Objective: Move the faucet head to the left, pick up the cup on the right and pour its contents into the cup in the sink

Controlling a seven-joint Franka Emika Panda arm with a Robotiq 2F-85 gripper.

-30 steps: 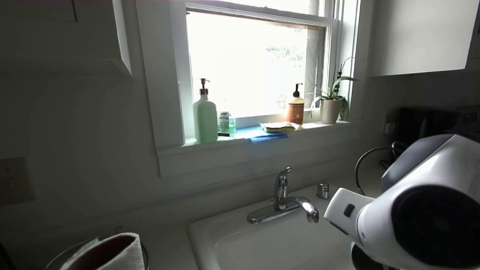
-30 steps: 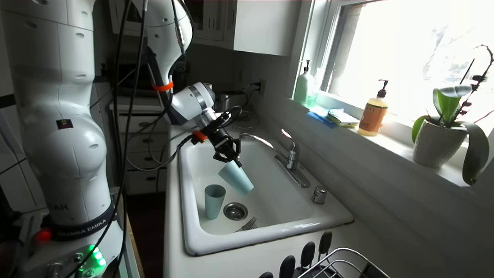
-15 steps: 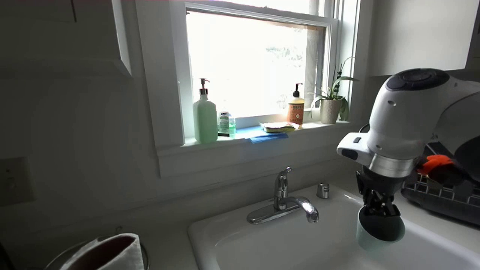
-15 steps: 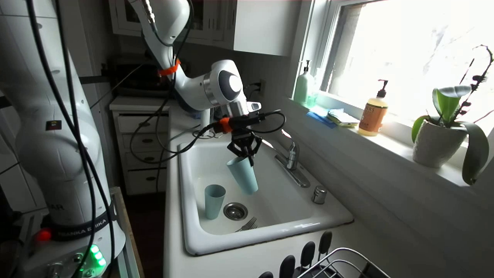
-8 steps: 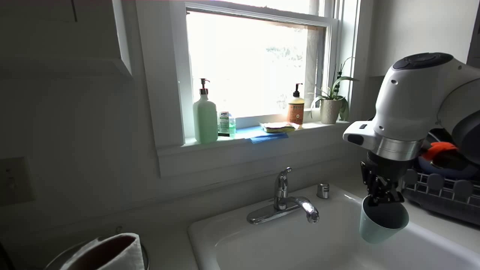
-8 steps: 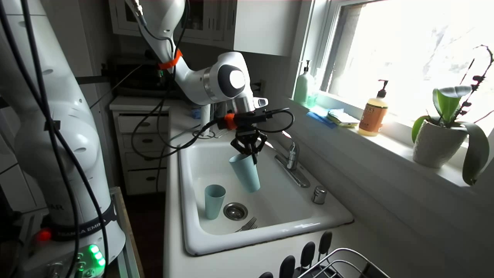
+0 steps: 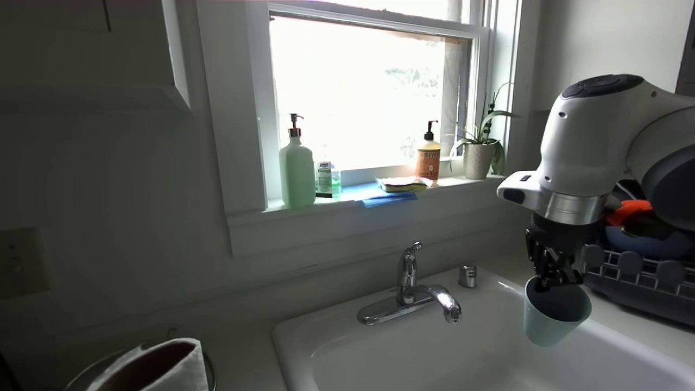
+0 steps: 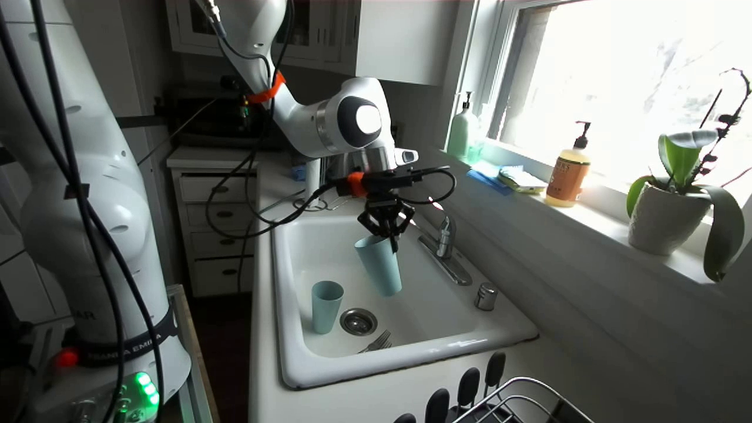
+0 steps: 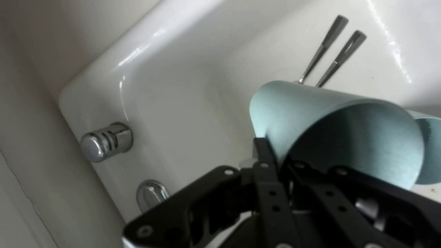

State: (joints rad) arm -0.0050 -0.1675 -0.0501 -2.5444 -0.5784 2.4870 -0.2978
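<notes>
You've swung the gripper (image 8: 393,241) and its cup (image 8: 379,270) toward the window (image 7: 358,98) over two seconds — the cup now leans far less — and in an exterior view both have come into sight, along with the wire rack (image 7: 646,282).

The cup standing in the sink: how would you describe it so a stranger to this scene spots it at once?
In an exterior view, find the big white sink, then the round metal drain in its floor. Just left of the drain in that picture is a pale blue-green cup. It stands upright on the sink's floor, while the matching cup hangs tilted in the gripper.
</notes>
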